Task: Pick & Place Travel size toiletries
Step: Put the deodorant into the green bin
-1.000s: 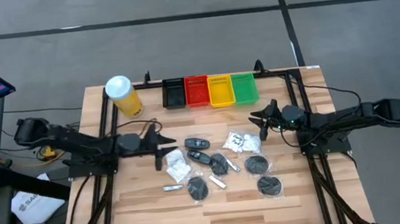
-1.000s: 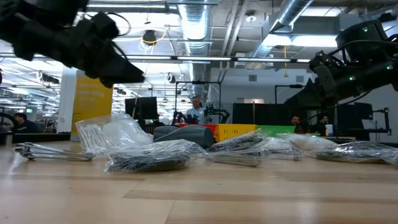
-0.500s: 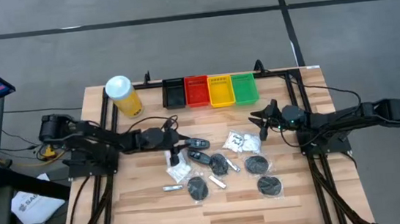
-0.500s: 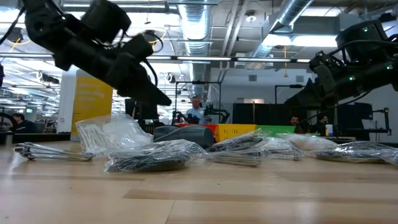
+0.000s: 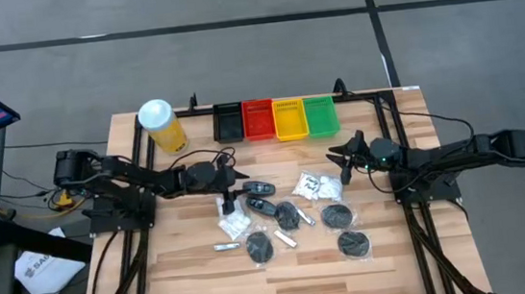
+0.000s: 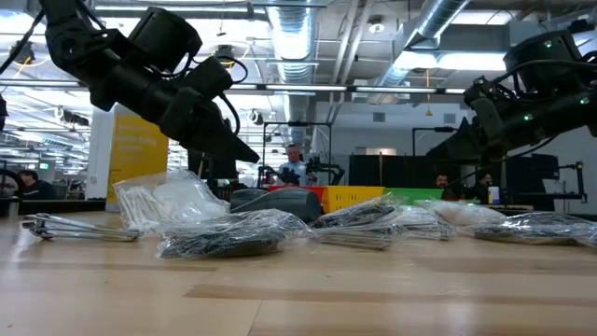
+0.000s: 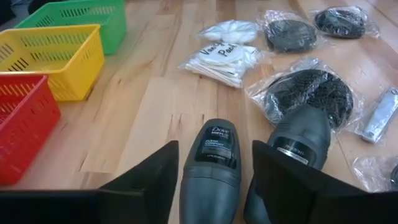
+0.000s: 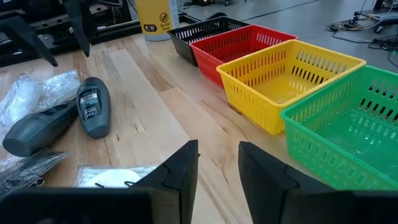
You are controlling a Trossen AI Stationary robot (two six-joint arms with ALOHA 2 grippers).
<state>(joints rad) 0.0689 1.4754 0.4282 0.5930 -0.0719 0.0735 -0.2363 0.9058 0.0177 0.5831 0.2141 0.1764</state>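
The left gripper (image 7: 214,163) has its fingers spread apart and empty, straddling the near end of a dark deodorant bottle (image 7: 214,163) that lies flat on the table (image 7: 155,118); in the high view the same gripper (image 5: 231,192) sits at the left edge of the pile, just beside that bottle (image 5: 259,187). A second deodorant bottle (image 7: 301,134) lies close alongside, angled and nearly touching the outer finger. Beyond them lie netted black discs (image 7: 309,92), white sachets (image 7: 222,61) and a silver tube (image 7: 382,114), all loose on the wood. The step in hand looks like the approach for a first pick: the next move calls for lowering and closing on the bottle without catching its neighbour, then carrying it toward the row of trays (image 5: 276,120). The right gripper (image 5: 344,154) waits, fingers parted, near the green tray (image 8: 348,134).
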